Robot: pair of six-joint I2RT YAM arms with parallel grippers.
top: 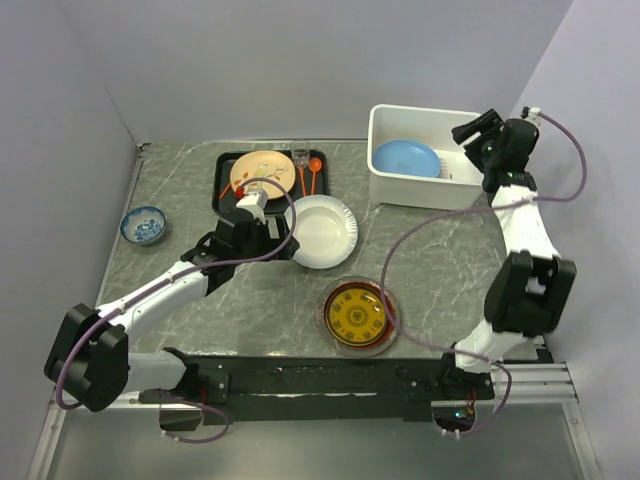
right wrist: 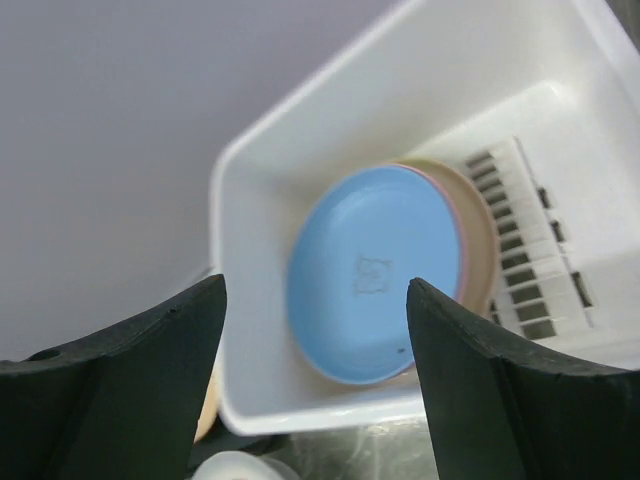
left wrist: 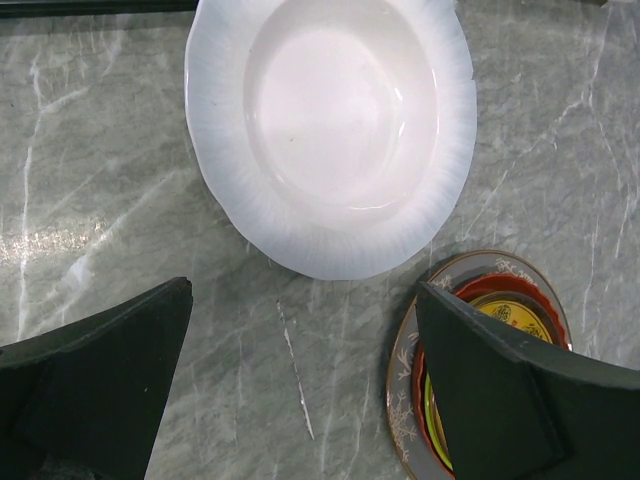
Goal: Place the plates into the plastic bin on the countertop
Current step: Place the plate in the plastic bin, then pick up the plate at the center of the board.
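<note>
Blue plate in the plastic bin!
Left gripper, right gripper gape empty; white plate, patterned stack, floral plate wait.

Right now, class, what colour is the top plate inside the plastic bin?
The top plate is light blue; right wrist view.

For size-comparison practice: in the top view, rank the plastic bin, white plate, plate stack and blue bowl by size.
1. plastic bin
2. white plate and plate stack, too alike to separate
3. blue bowl
</note>
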